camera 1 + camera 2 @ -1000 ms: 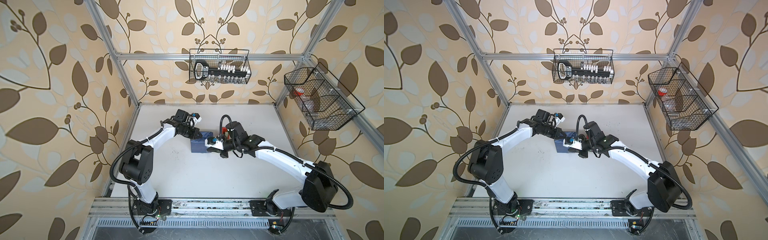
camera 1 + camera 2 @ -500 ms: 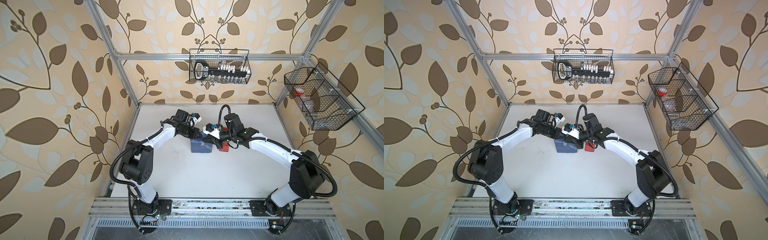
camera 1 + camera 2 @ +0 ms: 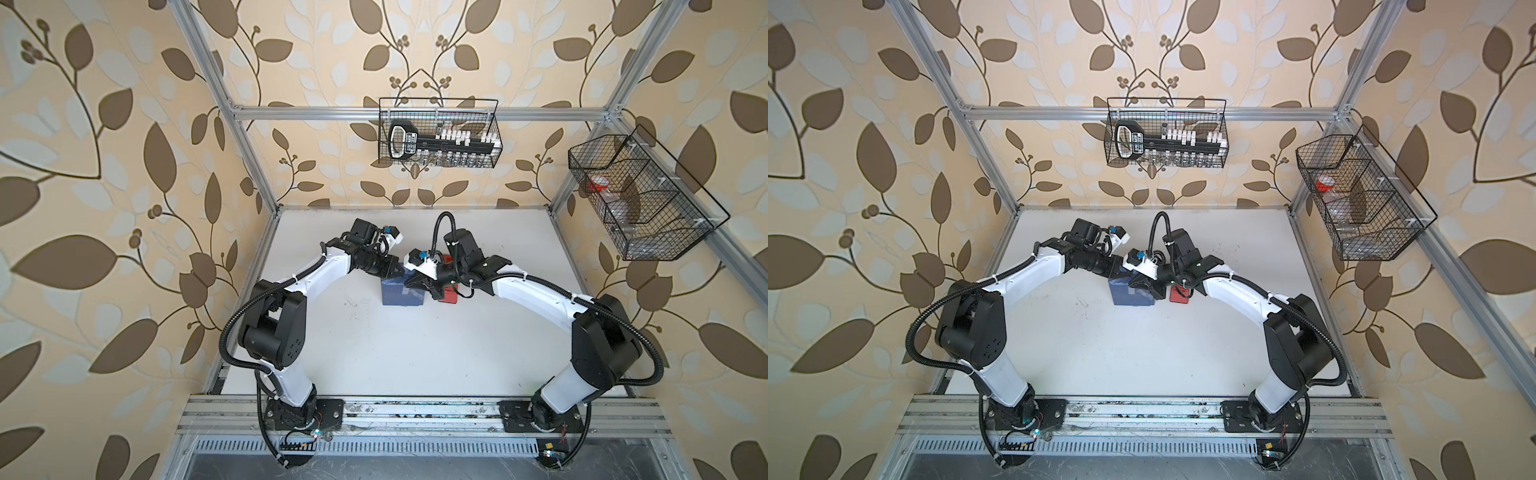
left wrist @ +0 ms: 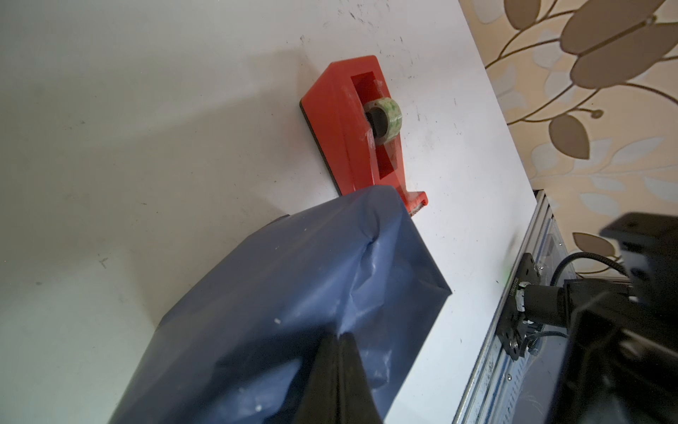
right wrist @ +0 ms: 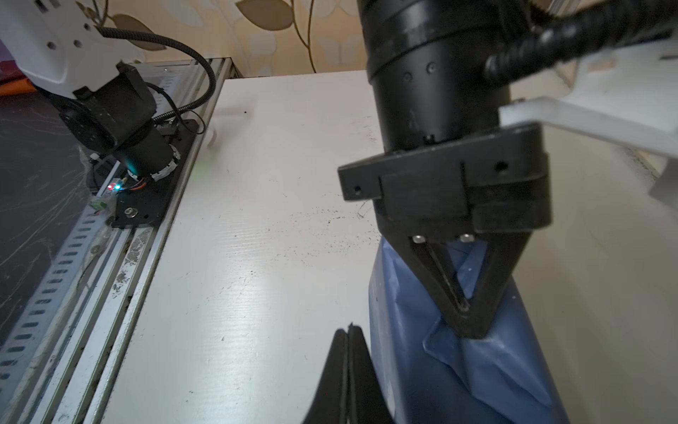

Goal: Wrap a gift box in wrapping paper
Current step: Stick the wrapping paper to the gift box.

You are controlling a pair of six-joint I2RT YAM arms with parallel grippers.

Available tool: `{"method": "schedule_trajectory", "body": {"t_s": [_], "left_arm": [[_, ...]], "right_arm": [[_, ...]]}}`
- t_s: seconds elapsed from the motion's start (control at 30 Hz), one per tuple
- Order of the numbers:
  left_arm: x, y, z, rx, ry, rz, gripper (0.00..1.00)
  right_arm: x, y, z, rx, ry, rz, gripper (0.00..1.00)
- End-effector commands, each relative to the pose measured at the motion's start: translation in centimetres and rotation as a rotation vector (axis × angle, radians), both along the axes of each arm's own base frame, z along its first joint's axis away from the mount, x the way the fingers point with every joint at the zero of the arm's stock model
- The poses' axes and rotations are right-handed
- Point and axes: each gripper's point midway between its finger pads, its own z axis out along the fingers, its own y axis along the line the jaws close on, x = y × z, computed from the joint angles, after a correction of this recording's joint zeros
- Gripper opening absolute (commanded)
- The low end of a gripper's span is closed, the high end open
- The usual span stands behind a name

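Over the table (image 3: 374,353), in both top views, the gift box (image 3: 409,300) is sitting near the middle, covered by the wrapping paper (image 3: 392,296), under both claws. The tape dispenser (image 3: 449,294) is lying just beside it on the right arm's side.

At the left wrist, the left gripper (image 4: 339,336) is pressing closed tips into a puckered fold (whether paper is nipped cannot be told).

At the right wrist, the right gripper (image 5: 348,330), fingers together and empty, is hovering just beside the box's flank; it is judged nearer the dispenser.
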Motion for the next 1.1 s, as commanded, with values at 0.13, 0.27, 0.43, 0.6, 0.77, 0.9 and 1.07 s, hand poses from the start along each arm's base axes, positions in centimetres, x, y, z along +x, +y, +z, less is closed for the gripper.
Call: {"method": "schedule_trajectory", "body": {"t_s": [0.13, 0.27, 0.43, 0.6, 0.77, 0.9, 1.07], "left_arm": [[-2.4, 3.1, -6.5, 0.207, 0.167, 0.064, 0.0], [-2.4, 3.1, -6.6, 0.206, 0.169, 0.064, 0.0], [-2.4, 3.0, -6.5, 0.205, 0.165, 0.063, 0.0], [-2.4, 3.1, -6.5, 0.204, 0.167, 0.065, 0.0], [-2.5, 3.0, -6.4, 0.204, 0.167, 0.065, 0.0], [-2.5, 3.0, -6.4, 0.202, 0.165, 0.065, 0.0], [-2.5, 3.0, -6.4, 0.198, 0.165, 0.066, 0.0]], "right_arm": [[3.0, 0.3, 0.6, -0.004, -0.065, -0.079, 0.0], [4.3, -0.1, 0.8, 0.001, -0.082, -0.131, 0.0], [4.9, -0.2, -0.6, -0.038, -0.067, -0.153, 0.0], [5.2, -0.1, -2.4, -0.093, -0.075, -0.171, 0.0], [6.2, 0.2, -2.4, -0.107, -0.098, -0.199, 0.0], [6.7, 0.2, -2.9, -0.124, -0.113, -0.223, 0.0], [7.3, 0.5, -1.6, -0.081, -0.154, -0.242, 0.0]]}}
